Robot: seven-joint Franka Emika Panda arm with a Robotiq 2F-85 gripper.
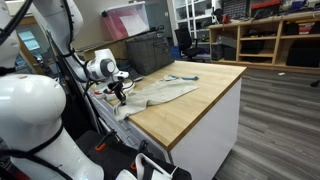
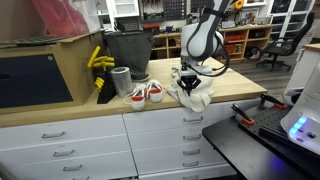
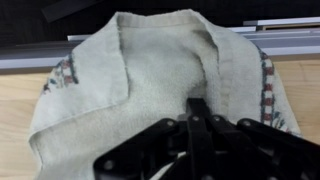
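Pinching a fold of the grey cloth (image 3: 150,70), the gripper (image 3: 196,108) is clenched near the counter (image 1: 200,100) edge; thin fabric could slip free or slide off.

Sneakers (image 2: 146,94), grey cup (image 2: 121,82), perhaps yellow gloves (image 2: 98,60)

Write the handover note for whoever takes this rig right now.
Pincer: shut, pinching a fold of the cloth.
Cloth: on the counter, bunched at the pincer's end and drooping over the edge; the far end lies flat.
Nearby: shoes beside the cloth.
Done: grip made on the cloth.
Left: cloth is rumpled and not released; it probably needs spreading or folding.
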